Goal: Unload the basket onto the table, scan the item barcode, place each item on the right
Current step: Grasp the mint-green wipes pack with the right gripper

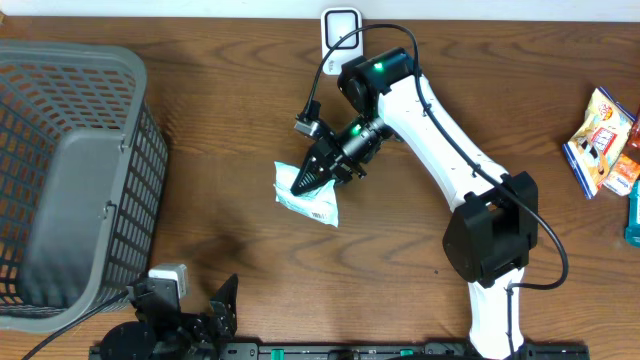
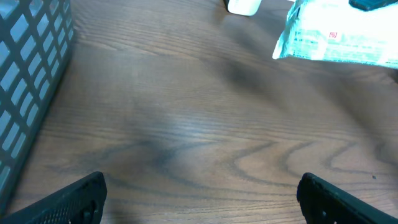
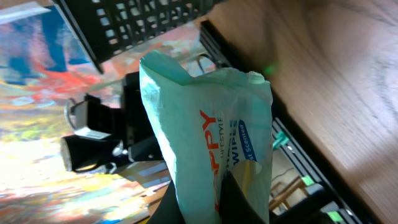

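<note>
Wipes packet [image 1: 318,205] is held over the middle of the bench [image 1: 200,100], one end clamped in the right pincer [image 1: 303,183], probably so its printed face can be turned toward the white scanner [image 1: 341,25] at the far edge. The left pincer [image 2: 199,193] gapes wide, empty. The wrapper reads "LIFESTYLE" and "Scented", with orange letters ending "PPY".

Even bright light in the overhead view, soft shadows on the counter [image 1: 200,120], left wrist view hazy with pale sheen, right wrist view's background blurred.
</note>
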Controlling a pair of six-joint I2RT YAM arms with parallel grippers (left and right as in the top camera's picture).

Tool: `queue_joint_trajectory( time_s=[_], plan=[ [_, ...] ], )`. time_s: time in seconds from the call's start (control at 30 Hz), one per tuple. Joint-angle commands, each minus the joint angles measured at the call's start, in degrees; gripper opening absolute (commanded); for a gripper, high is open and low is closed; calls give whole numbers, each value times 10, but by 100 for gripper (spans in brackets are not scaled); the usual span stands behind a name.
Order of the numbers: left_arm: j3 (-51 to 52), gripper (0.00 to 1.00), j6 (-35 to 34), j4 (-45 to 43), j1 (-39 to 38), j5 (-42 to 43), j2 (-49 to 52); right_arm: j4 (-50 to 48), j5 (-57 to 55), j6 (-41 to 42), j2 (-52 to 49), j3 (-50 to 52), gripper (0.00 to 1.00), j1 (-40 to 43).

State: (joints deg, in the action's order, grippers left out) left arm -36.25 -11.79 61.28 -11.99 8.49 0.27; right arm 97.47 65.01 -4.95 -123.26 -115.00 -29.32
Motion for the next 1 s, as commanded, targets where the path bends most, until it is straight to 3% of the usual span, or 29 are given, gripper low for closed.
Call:
queue_joint_trajectory(
  time_s=[0.0,0.4,0.73,0.97],
  plan=[
    [-3,98,1,-1,2,1,0,0,-35,6,1,2,1,5],
    [-3,98,1,-1,2,1,0,0,-118,6,1,4,1,5],
    [-3,98,1,-1,2,1,0,0,-64,7,1,4,1,22],
    [-3,98,1,-1,2,1,0,0,-128,6,1,4,1,41]
  ],
)
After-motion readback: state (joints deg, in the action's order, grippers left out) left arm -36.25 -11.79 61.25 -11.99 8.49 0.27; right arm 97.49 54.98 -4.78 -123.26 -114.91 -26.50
